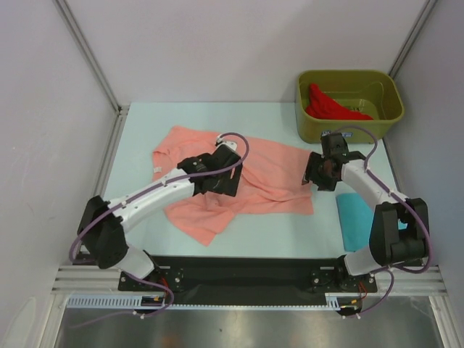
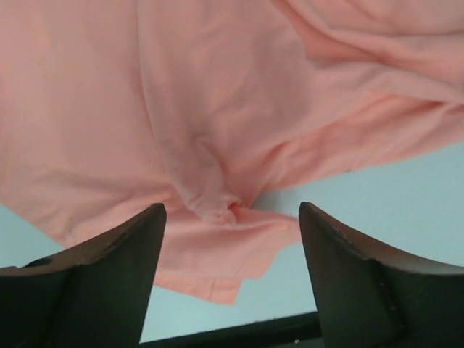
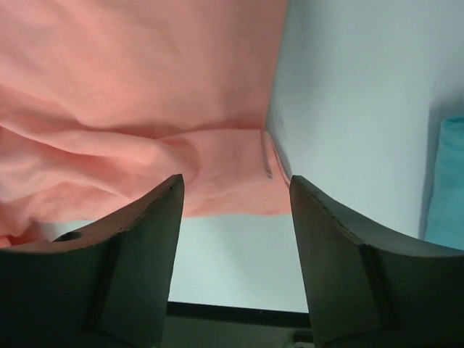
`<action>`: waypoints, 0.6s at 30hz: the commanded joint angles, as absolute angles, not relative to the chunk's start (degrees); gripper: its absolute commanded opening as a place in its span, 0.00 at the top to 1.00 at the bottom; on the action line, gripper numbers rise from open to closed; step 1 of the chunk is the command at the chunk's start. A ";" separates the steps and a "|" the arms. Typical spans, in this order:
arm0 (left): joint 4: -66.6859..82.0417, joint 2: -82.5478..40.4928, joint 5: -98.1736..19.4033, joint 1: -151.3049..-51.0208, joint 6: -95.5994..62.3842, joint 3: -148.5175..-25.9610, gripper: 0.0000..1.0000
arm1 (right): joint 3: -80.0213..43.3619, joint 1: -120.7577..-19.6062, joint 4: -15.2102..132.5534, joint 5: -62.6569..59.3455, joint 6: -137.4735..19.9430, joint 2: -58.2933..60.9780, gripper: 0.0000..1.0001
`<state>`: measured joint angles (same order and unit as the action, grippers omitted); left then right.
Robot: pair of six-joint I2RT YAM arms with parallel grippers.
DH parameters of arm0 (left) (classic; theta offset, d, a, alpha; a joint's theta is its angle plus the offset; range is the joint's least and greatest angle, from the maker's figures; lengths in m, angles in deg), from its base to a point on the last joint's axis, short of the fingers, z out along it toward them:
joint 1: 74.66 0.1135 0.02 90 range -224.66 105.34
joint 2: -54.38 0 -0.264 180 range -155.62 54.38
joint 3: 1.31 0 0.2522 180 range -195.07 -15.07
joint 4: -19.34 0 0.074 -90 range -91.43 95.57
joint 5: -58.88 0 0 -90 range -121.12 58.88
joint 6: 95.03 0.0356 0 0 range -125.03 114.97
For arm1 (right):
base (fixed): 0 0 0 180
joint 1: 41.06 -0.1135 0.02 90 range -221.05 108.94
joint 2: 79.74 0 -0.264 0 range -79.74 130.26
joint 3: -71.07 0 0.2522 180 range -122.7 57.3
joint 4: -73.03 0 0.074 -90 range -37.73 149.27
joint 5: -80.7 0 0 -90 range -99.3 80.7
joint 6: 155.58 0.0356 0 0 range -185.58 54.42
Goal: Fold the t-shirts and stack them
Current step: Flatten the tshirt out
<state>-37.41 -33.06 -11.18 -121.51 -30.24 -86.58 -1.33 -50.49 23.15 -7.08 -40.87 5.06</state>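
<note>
The salmon-pink t-shirt (image 1: 261, 170) lies spread and wrinkled on the table's middle; it also shows in the left wrist view (image 2: 181, 109) and the right wrist view (image 3: 130, 94). My left gripper (image 1: 217, 185) hovers over its near middle, open and empty (image 2: 232, 217). My right gripper (image 1: 319, 177) hangs open and empty just past the shirt's right corner (image 3: 235, 203). The turquoise-blue t-shirt (image 1: 355, 217) lies folded at the near right, and its edge shows in the right wrist view (image 3: 446, 181). The bright red t-shirt (image 1: 330, 107) is bunched in the olive tub.
The olive-green plastic tub (image 1: 384, 109) stands at the far right corner. White walls and metal posts enclose the pale table (image 1: 138, 145). A black strip (image 1: 239, 272) runs along the near edge by the arm bases.
</note>
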 commanded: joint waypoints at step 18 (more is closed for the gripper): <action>-33.98 -11.88 -28.14 -123.35 -62.77 -50.23 0.73 | 14.15 -55.73 17.26 -5.78 -35.35 -18.56 0.54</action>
<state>-36.53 -10.70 -27.88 -123.00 -57.87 -50.55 13.89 -55.03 17.20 -6.12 -37.44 -16.10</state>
